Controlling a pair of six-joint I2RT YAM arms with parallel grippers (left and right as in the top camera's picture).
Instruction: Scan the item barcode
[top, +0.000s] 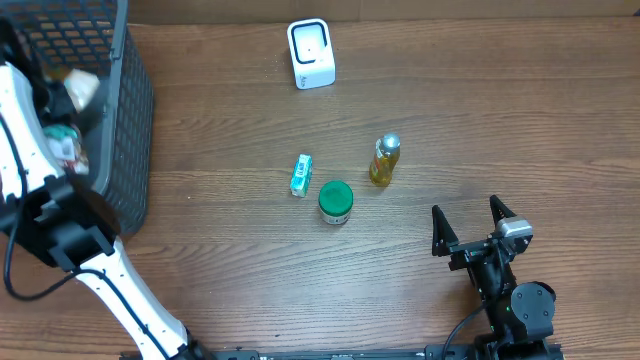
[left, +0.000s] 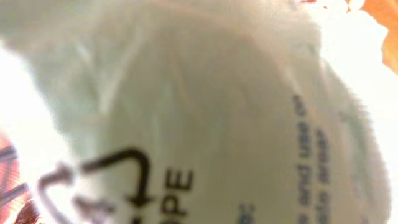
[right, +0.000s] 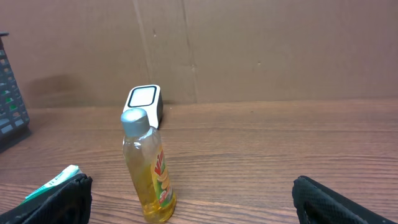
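The white barcode scanner (top: 311, 53) stands at the back of the table, also in the right wrist view (right: 144, 99). My left arm (top: 25, 120) reaches down into the dark mesh basket (top: 135, 110); its fingers are hidden there. A white plastic package (left: 205, 112) with a recycling mark and "PE" print fills the whole left wrist view, very close to the lens. My right gripper (top: 470, 215) rests open near the front right, nothing between its black fingers (right: 336, 202).
On the table's middle stand a yellow bottle with a silver cap (top: 385, 160) (right: 148, 168), a green-lidded tub (top: 336, 201) and a small teal box (top: 301, 174) (right: 50, 182). The basket holds several packaged goods (top: 80, 88).
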